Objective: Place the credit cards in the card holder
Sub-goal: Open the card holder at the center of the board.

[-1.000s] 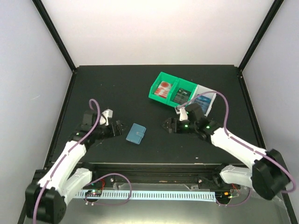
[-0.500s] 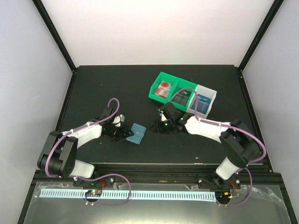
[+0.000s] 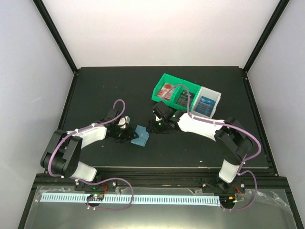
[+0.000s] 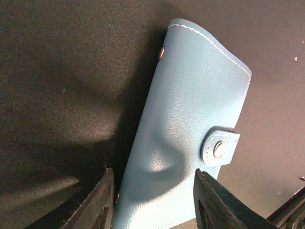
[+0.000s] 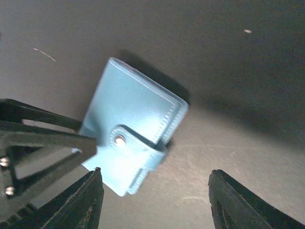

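**Top, left-wrist and right-wrist views.** Both arms have swung in from the sides to the wallet (image 3: 140,136), which lies clasped shut at centre frame. Your left gripper (image 4: 155,200) has narrowed and now pinches the wallet's near end — the cover buckles. Your right gripper (image 5: 157,200) hovers spread above the clasp. The cards (image 3: 166,89) sit in the bins (image 3: 158,97), upper right — opening the wallet likely comes first.

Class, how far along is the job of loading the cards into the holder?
Done: nothing; card holder lies snapped shut. In hand: left claw pinches its end, right claw hovers open. Left: unsnap it, load credit cards from green bin and white bin.
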### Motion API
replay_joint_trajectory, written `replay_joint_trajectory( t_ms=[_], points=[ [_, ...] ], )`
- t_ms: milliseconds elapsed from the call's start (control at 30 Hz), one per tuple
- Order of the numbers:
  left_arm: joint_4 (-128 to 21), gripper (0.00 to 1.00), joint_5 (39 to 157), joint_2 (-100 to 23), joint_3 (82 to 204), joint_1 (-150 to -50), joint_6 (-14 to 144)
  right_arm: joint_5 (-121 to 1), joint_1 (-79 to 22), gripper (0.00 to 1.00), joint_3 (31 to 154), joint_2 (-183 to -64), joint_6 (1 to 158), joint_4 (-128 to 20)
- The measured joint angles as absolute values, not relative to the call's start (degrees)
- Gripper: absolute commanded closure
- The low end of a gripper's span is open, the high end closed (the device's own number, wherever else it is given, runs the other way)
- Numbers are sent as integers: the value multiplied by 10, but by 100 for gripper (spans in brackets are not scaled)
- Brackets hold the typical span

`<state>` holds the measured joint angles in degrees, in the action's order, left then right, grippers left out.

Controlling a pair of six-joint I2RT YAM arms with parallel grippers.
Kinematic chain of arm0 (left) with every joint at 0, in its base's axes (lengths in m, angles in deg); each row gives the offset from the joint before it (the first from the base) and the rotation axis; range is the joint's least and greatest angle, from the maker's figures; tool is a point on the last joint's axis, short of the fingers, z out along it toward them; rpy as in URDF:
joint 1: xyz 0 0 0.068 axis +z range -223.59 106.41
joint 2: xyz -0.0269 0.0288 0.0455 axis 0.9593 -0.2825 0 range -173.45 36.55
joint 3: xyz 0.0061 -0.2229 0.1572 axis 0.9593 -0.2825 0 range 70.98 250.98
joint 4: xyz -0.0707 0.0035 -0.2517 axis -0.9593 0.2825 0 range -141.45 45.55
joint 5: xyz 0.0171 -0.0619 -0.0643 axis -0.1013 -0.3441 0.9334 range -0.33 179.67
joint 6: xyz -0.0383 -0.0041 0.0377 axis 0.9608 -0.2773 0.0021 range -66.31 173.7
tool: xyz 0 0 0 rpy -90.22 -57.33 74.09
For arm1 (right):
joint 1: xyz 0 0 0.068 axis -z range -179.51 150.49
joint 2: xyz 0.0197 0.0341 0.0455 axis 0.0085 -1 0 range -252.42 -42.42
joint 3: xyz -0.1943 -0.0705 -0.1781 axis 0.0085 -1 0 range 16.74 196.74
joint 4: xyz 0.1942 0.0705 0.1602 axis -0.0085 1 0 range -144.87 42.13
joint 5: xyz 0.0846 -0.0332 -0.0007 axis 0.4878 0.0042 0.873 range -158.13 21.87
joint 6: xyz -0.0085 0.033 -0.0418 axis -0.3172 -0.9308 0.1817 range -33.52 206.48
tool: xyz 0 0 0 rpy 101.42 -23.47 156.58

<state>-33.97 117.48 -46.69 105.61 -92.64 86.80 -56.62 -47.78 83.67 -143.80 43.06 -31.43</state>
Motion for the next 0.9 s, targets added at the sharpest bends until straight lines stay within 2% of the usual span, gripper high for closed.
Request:
replay_joint_trajectory(
  t_ms=[167,433,700,900],
  points=[
    [-345,64,1163,-472,1059,-940,867,-604,-480,37,808,-1407,438,-276],
    [-363,64,1136,-485,1068,-980,870,-623,-481,37,781,-1391,419,-266],
    [-369,64,1119,-483,1067,-986,887,-675,-506,36,879,-1472,427,-250],
    [-398,65,1116,-474,1048,-987,923,-686,-532,44,916,-1513,421,-260]
  ],
)
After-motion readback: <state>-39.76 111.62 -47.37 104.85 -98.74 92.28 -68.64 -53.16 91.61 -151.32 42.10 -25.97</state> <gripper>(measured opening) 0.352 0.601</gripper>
